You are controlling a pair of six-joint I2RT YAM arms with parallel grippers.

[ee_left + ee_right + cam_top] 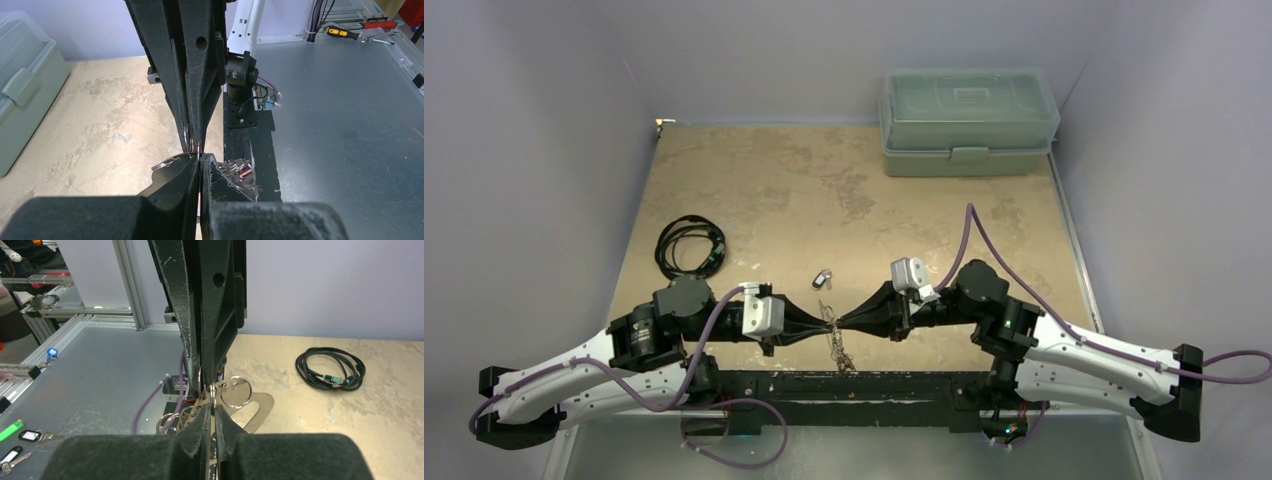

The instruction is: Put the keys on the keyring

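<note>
Steel keyring [262, 409], likely light, stiff and slick, sits pinched between left gripper [200, 158] and right gripper [214, 408], both clamped tip to tip; hold its flat faces.

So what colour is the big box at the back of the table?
The box is pale grey-green all over, lid and base alike. The top external view shows it best.

Lilac walls [524, 150] enclose a mottled tan tabletop [824, 180].
</note>
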